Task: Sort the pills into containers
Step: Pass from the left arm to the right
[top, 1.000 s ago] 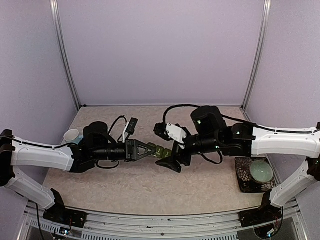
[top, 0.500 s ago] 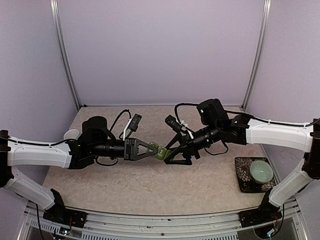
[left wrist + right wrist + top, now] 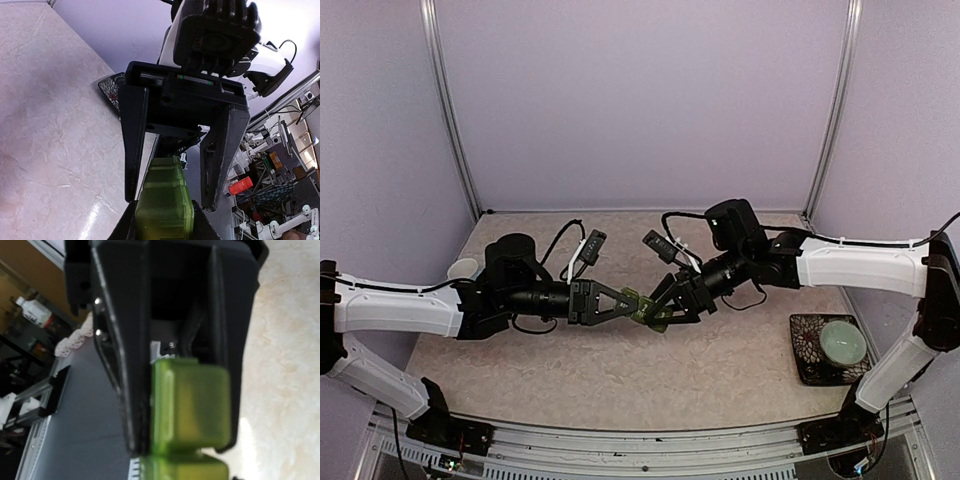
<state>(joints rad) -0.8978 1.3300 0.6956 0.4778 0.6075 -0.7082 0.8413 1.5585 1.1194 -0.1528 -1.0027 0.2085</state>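
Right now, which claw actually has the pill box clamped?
The left claw: its fingers are shut on the green pill box. The right claw only straddles its far end, jaws not closed.

Two arms, left arm (image 3: 400,308) and right arm (image 3: 865,265) in glossy white shells, round matte-black joint housings, black cables looping above both wrists near frame centre, black triangular left gripper (image 3: 632,304), black triangular-framed right gripper (image 3: 658,316), black bases at lower corners

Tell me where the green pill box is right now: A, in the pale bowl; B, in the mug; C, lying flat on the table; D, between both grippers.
D: the left gripper clamps one end of the pill box, and the right gripper flanks the other end.
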